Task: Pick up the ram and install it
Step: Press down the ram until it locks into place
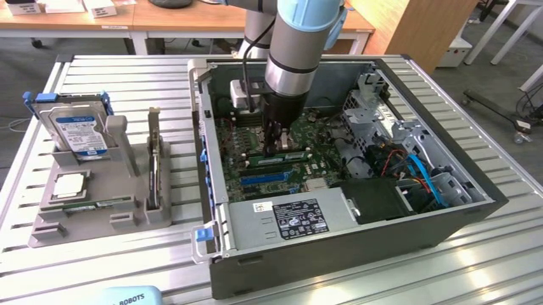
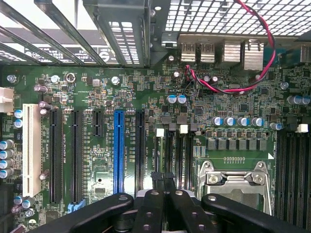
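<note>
There is one open computer case (image 1: 339,210), one gray holder tray (image 1: 93,216), one hard drive (image 1: 78,130), one square chip (image 1: 70,184), and one robot arm (image 1: 297,51).

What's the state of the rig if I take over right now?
Pincer: shut, reaching down into the open computer case, tips just over the motherboard at the memory slots.
Ram: green stick with a pale label, lying along the slots right at the pincer tips.
Done: the ram has reached the slot area.
Open: it isn't gripped, but can't tell whether it is merely pressed or fully seated, so treat the install as unconfirmed.
</note>
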{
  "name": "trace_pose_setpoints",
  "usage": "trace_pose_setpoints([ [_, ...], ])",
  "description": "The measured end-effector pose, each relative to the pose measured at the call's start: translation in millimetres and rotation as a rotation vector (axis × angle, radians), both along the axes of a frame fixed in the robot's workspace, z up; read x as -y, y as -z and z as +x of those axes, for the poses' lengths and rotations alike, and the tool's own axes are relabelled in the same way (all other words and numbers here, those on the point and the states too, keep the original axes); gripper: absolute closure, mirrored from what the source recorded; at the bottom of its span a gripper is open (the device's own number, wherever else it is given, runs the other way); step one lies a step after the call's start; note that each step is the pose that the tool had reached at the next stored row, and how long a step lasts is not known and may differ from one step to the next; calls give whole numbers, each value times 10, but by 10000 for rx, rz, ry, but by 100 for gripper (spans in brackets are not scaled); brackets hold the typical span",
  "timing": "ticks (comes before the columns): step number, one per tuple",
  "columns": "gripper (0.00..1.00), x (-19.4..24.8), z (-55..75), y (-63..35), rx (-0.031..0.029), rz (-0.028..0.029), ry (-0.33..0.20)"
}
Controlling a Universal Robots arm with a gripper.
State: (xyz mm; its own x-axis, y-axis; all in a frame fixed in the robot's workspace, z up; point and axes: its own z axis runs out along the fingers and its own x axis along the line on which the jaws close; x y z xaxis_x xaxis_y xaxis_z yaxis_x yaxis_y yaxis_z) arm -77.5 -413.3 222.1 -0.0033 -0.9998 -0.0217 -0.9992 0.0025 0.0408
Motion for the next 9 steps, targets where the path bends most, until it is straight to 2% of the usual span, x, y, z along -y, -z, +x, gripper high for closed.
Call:
trace_pose_setpoints([
  [9,90,0,0,2,1,0,0],
])
